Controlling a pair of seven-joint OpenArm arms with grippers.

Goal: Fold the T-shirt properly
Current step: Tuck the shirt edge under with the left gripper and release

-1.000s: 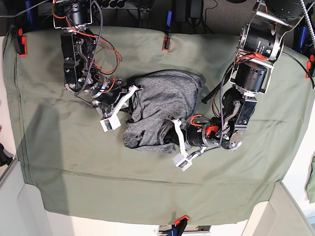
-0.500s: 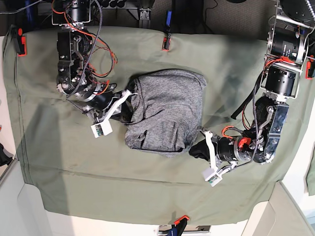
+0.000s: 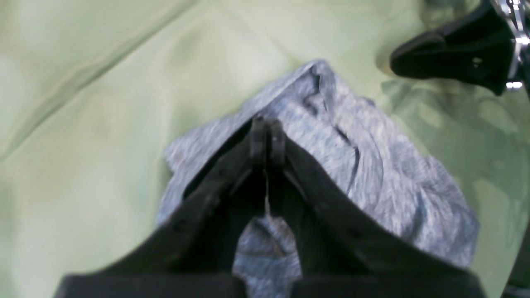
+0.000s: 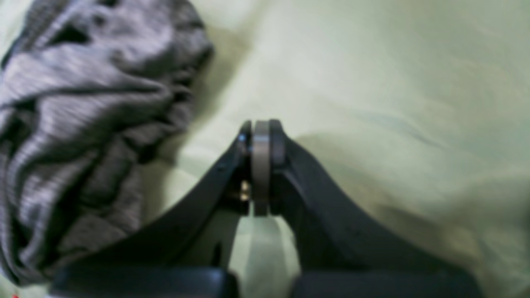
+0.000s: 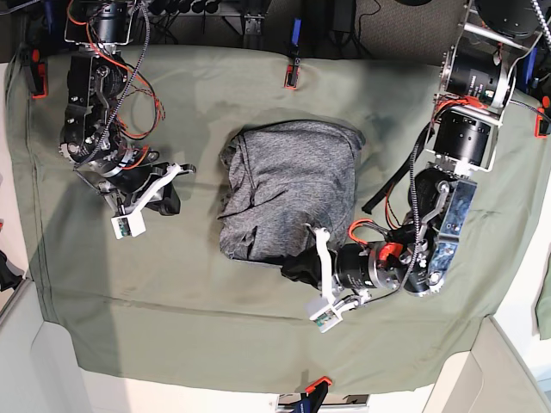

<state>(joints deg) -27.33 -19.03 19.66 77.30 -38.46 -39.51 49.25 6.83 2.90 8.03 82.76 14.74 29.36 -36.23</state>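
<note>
Right claw (image 5: 162,196) pulled away from T-shirt (image 5: 288,189), left claw (image 5: 297,265) back at its lower edge

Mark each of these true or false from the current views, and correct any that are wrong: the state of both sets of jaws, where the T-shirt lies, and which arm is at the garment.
1. The T-shirt lies bunched near the middle of the green table cloth. True.
2. The right gripper has its jaws clamped on the T-shirt. False: its jaws are shut over bare cloth, with the garment off to one side.
3. The left gripper is at the T-shirt's edge with jaws shut. True.
4. The T-shirt is spread flat with both sleeves out. False: it is a rumpled, compact bundle.
5. Both grippers are open wide. False: both are shut.
</note>
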